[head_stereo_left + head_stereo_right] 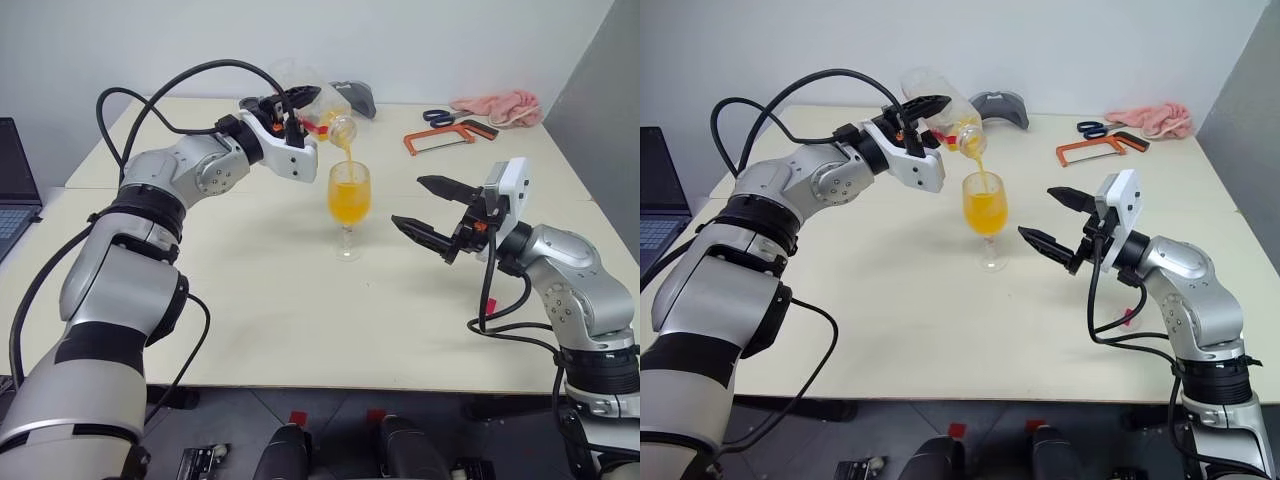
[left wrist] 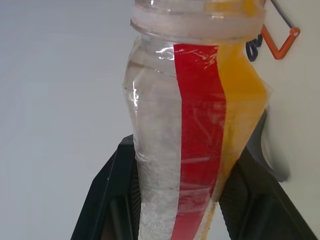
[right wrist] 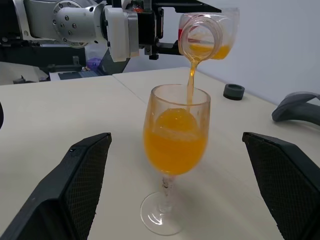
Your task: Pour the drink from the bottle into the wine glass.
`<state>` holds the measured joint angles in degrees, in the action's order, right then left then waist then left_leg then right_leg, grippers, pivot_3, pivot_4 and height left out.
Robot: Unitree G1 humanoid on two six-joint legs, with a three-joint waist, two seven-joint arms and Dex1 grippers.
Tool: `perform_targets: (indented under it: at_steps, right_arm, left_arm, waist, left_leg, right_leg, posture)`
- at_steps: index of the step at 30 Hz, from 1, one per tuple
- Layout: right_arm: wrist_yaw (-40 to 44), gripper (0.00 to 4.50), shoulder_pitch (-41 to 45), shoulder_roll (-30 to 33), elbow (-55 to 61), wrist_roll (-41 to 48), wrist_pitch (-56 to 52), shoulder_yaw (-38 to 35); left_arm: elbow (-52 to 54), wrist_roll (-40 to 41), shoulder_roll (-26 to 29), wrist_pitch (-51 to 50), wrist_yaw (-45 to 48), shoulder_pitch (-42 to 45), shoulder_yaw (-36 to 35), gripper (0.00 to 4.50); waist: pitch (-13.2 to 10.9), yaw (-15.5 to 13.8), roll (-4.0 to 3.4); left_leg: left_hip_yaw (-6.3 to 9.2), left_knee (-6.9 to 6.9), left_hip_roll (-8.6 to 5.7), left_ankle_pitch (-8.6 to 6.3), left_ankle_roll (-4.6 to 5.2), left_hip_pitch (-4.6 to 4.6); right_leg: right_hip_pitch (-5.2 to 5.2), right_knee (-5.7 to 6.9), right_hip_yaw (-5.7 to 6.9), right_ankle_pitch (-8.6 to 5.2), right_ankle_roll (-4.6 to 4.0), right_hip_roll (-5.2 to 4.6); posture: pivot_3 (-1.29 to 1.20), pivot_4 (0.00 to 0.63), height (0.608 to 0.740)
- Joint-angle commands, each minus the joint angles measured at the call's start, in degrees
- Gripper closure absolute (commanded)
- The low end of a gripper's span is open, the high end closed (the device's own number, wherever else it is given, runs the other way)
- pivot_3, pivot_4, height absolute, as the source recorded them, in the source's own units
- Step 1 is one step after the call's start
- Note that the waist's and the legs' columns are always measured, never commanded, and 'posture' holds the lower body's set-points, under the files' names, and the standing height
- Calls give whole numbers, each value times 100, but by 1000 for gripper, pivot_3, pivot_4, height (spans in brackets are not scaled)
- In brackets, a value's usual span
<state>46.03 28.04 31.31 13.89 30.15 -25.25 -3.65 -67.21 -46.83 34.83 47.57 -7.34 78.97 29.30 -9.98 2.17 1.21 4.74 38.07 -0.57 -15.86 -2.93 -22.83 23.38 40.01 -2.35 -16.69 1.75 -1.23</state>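
Drink (image 3: 175, 145) is mostly in the glass (image 1: 349, 205) now, approx. half full, and a thin stream falls from the bottle (image 1: 945, 118). Left gripper (image 1: 930, 104) is clamped on bottle, tipped mouth-down above rim so liquid lands inside. Right gripper (image 1: 428, 210) waits beside glass w/ jaws wide, holding nothing, prob. to steady it. Right wrist view shows bottle mouth and a little drink left; left wrist view shows red label strip.

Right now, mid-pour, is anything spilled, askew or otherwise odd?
Nothing stands out. The left gripper holds the bottle tipped, and the drink streams into the upright wine glass. No liquid shows on the table. The right gripper waits open beside the glass.
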Motion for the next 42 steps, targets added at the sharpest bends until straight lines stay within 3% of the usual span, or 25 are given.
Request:
perform_targets:
  at_steps: [1,9,15,22,29,34,42]
  right_arm:
    - [-80,0,-12,29,306,92,26,-169]
    - [-225,0,-62,-27,374,116,48,-192]
    - [-369,0,9,-172,340,-112,288,-50]
    - [-565,0,-86,-405,868,-197,47,418]
    - [-976,0,19,-701,1574,-249,-978,1419]
    - [-1278,0,321,-906,1348,-506,-1453,1826]
    - [-1535,0,566,-1177,1090,-1018,-1451,2080]
  left_arm:
    - [-25,498,-78,-68,361,99,-316,2823]
    - [58,1638,-345,-123,1598,-228,-905,2828]
    - [347,2894,-599,-722,2809,-569,-1712,2828]
    - [1268,4666,-742,-2900,3681,-1263,-3049,2828]
    - [2732,5815,-482,-5167,3936,-2768,-4022,2829]
    - [3264,5923,-366,-5747,3812,-3435,-4193,2829]
    - [3283,5876,-409,-5704,3685,-3806,-4256,2829]
  waist:
    - [0,-2,0]
    - [0,6,0]
    - [0,17,-1]
    - [1,124,-1]
    - [3,256,-4]
    - [4,239,0]
    - [13,122,12]
  left_leg:
    - [0,0,0,0,0,-1]
    - [-1,1,2,1,-1,1]
    - [0,3,3,3,-6,-1]
    - [5,3,12,4,-6,1]
    - [50,5,22,12,-22,4]
    - [73,21,19,13,-23,-2]
    - [76,31,15,12,-22,-1]
  right_leg:
    - [0,0,0,0,0,0]
    - [0,2,0,0,0,0]
    - [1,3,0,0,0,0]
    - [3,9,1,0,0,0]
    - [5,23,2,0,-1,0]
    - [3,30,12,0,-1,-3]
    - [-3,30,16,0,0,-8]
  posture:
    - [0,150,740]
    - [0,150,740]
    - [0,150,740]
    - [0,150,740]
    - [0,150,740]
    - [0,150,740]
    - [0,150,740]
